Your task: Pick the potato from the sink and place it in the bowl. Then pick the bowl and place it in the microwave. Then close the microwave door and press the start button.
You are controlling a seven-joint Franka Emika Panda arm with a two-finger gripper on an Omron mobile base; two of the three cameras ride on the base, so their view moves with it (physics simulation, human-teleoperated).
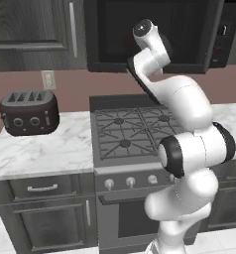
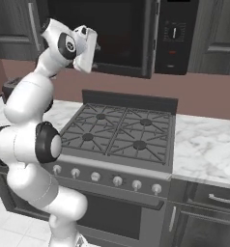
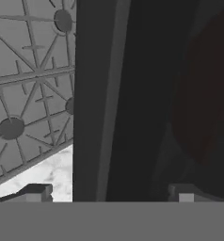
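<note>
The arm is raised in front of the microwave [image 1: 154, 34], with the claw [image 3: 109, 193] at the level of the microwave door [image 2: 107, 34]. In the hand view the two claw fingertips [image 3: 36, 192] stand well apart, so the claw is released and holds nothing.

In the hand view, a tall dark panel, judged to be the door, fills the middle. It passes between the two fingertips, edge-on to the camera, with its long axis running top to bottom of that view. The stove grates [image 3: 29, 89] and a patch of marble worktop [image 3: 48, 172] lie on the near-left side of the panel.

A dim reddish shape [image 3: 203, 94] lies on the far side of the panel, up and to the right of the claw. It is probably the bowl seen through the tinted window, but the view is too dark to confirm.

The door looks close to shut in both base views. The control panel [image 2: 174, 36] lies to the right of the claw, so the coming move calls for travel rightward along the microwave front.
</note>
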